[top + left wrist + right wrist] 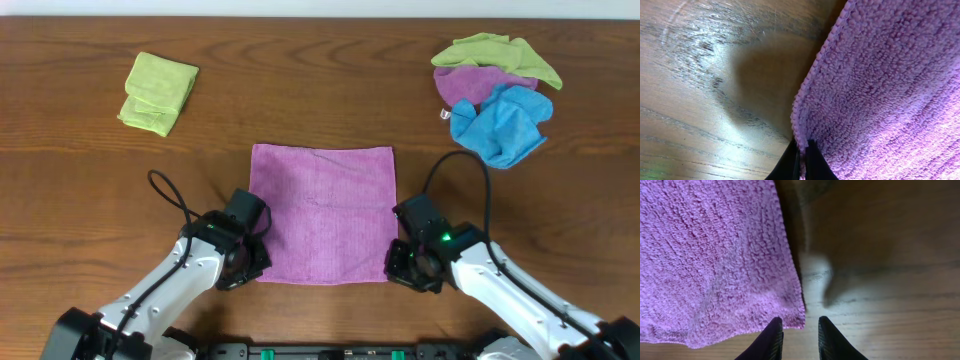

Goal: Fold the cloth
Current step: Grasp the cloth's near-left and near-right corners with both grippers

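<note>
The left claw is closed right down, its two dark fingertips pinching the hemmed edge of the magenta microfibre cloth at the near left corner; in the left wrist view only a thin sliver of purple pile shows between the tips, and the stitched edge runs away from them up and to the right, with a soft shadow on the wood beside it. The right claw stands partly open and has hold of nothing; its fingers sit apart, low over the wooden table, and the cloth's near right corner lies just beyond the gap between them, flat on the wood.

From overhead, both claws sit at the cloth's near edge, one at each corner, with the two arms reaching in from the near side and a black cable looping up beside the left arm; the cloth itself lies spread open as a rough square in the middle of the table, a faint crease crossing it from side to side.

Well apart from it, at the far left, rests a folded lime-green cloth; at the far right sits a loose heap, a crumpled lime-green cloth on top, a purple cloth beneath it and a bright blue cloth nearest the arms, all three touching.
</note>
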Action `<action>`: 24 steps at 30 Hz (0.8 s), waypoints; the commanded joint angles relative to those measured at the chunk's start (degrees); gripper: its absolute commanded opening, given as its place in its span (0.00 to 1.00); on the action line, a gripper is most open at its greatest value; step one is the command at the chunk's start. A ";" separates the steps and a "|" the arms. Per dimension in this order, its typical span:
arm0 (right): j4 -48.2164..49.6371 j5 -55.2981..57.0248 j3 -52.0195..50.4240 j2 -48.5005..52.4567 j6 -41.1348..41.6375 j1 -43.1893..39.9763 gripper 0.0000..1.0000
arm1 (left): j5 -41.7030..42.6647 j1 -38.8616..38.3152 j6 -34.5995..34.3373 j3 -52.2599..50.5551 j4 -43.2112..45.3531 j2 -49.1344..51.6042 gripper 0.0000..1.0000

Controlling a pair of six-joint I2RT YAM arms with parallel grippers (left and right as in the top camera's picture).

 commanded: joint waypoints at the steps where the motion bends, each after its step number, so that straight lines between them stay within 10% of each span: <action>1: 0.79 -1.25 -0.33 1.92 0.68 1.75 0.24 | 0.02 -0.13 -0.70 -0.70 0.00 0.11 0.06; 24: 1.40 -1.46 1.44 1.81 -0.33 2.99 0.01 | 1.53 0.09 0.20 1.97 -2.73 -0.22 0.06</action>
